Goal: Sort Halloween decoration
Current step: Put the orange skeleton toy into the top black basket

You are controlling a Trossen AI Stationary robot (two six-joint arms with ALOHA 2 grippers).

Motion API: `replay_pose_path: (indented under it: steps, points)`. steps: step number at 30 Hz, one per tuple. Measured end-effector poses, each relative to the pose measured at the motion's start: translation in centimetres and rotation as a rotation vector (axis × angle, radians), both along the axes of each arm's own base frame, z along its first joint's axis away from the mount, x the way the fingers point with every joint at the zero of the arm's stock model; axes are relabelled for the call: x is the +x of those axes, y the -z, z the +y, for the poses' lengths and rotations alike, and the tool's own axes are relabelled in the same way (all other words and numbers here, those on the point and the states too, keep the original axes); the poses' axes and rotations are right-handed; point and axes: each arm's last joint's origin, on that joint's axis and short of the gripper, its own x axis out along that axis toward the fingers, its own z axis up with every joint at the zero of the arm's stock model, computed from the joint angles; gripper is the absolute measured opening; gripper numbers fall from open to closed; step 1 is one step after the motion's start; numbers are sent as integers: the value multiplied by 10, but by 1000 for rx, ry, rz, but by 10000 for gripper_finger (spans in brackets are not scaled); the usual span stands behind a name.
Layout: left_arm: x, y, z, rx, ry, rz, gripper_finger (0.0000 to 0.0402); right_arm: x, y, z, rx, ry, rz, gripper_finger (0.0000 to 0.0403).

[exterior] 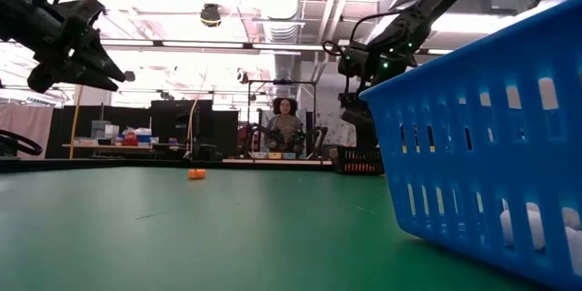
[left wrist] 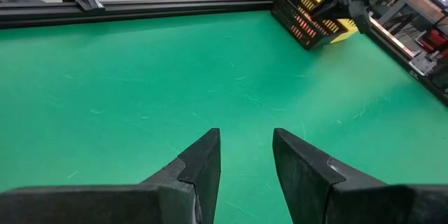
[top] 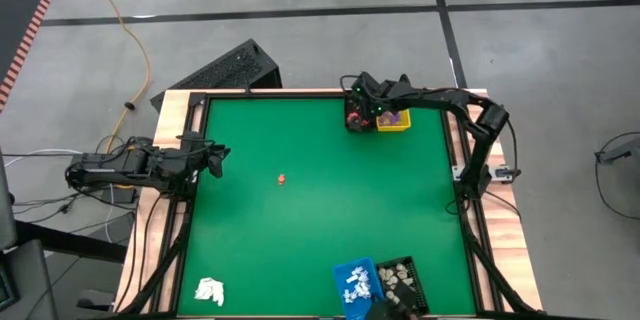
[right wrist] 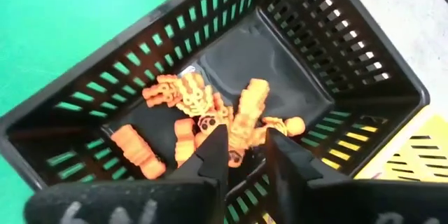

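desk: green, room behind with a seated person | orange decoration: centre, axis unclear | right tool: narrow gap, over black basket | left tool: parted, empty

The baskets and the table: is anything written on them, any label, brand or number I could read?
No readable text in any view.
Black basket: plain slatted walls, only orange pieces inside.
Yellow basket: no label.
Blue basket: no label.
Green table: unmarked.
Room behind, low view: shelves and boxes too blurred to read.
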Motion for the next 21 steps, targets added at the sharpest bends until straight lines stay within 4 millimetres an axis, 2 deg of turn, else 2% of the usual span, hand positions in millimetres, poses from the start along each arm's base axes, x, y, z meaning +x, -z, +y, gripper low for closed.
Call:
replay_pose_path:
  steps: [5,13,17,21]
  points:
    - [0,0,0,2,0,1,121,-1,-11,4,25,-39,-63,108]
    - [0,0,1,17,-25,1,121,-9,-69,24,-55,-94,-255,113]
    - [-1,0,1,19,-29,1,121,-6,-97,44,-110,-148,-378,113]
    - [-1,0,1,20,-31,1,121,13,-115,73,-153,-287,-527,113]
